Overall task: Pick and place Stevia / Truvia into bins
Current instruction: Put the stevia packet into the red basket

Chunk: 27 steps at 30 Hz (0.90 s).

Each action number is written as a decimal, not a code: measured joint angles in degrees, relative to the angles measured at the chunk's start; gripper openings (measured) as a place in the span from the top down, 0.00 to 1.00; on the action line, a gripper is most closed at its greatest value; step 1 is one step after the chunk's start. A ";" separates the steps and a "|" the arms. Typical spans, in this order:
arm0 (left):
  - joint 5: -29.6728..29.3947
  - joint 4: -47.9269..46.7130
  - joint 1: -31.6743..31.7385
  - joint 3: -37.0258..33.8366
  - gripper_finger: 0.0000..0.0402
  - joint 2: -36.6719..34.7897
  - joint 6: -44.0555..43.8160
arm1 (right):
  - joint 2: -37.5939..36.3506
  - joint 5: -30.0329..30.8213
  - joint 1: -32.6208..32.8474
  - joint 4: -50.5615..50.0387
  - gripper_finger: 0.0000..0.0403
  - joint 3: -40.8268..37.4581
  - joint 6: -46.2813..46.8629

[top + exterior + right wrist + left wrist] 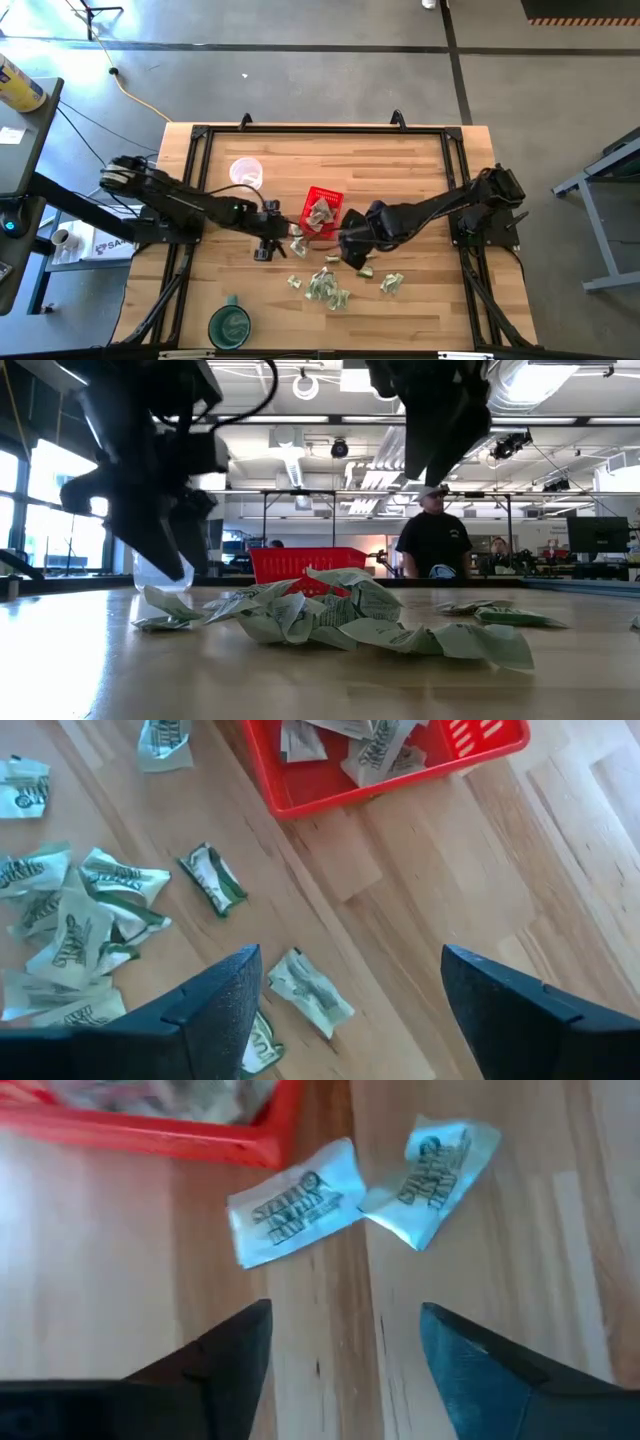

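Sachets [327,287] lie scattered in a loose heap on the wooden bench [420,180], toward its front edge, with a few strays off to the side by the right arm, and several more already sit inside the red basket [322,212] near the middle. Two sachets [295,1202] lie flat just beside the basket's corner, side by side and nearly touching, and the left hand [345,1345] hovers right above them, fingers spread wide and holding nothing. The right hand [350,995] hangs over bare wood beside the basket, with the heap on its other side, also spread wide and empty, one small sachet [310,990] lying just by one finger. Left of the basket stands a clear cup [246,172]; a green cup [230,325] sits at the front edge. A person [433,538] stands in the room beyond.
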 joint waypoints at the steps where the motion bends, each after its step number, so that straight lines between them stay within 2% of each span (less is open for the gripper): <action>1: 1.99 1.14 0.90 0.00 0.27 1.07 1.84 | 0.00 0.46 0.59 -0.14 0.26 0.00 0.63; 6: 6.74 3.38 6.40 0.19 0.29 4.45 5.91 | 0.00 1.97 3.18 -0.68 0.26 0.00 4.58; 12: 11.58 6.67 10.76 1.74 0.36 4.70 10.81 | 0.00 3.26 4.99 -1.00 0.26 0.00 7.64; 19: 14.97 7.78 11.00 1.92 0.40 8.30 15.03 | 0.00 4.01 5.04 -1.69 0.26 -0.02 7.75; 23: 15.09 12.70 11.03 2.22 0.42 11.14 15.06 | 0.00 4.35 4.87 -2.25 0.26 -0.02 7.61; 27: 14.53 12.32 11.03 4.18 0.44 12.31 14.34 | 0.00 3.59 4.87 -2.35 0.26 -0.02 7.64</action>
